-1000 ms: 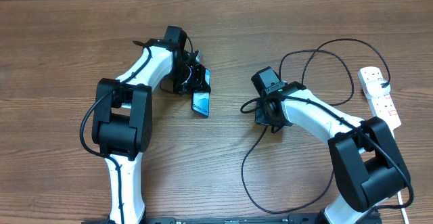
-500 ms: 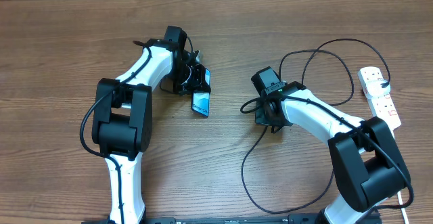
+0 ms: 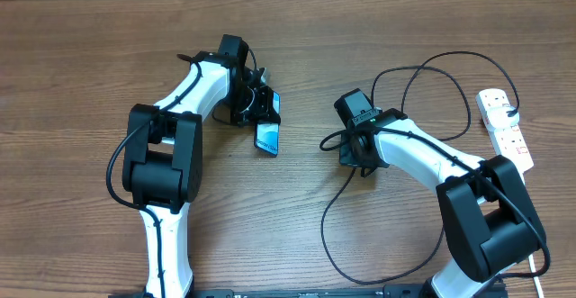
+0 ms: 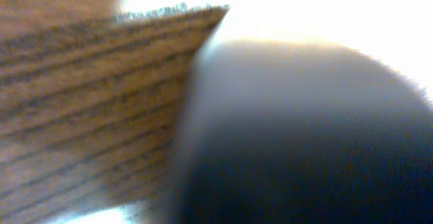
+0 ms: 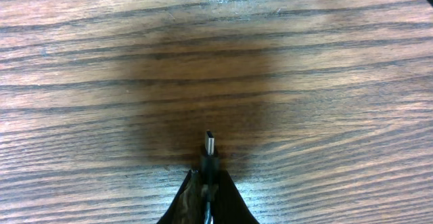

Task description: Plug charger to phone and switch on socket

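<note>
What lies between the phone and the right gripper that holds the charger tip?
Only bare wooden table. The overhead view shows this stretch, from the phone to the right gripper shut on the charger.

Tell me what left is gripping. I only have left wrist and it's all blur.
Observer: Overhead shows the left gripper shut on the phone, blue screen visible.
Operator: Right arm got the cable?
Observer: Yes. Right wrist shows the right gripper shut on the charger, its small plug tip poking out past the fingers.
Operator: Tip at the phone?
Observer: No. Overhead has them apart, with bare table between the two grippers.
</note>
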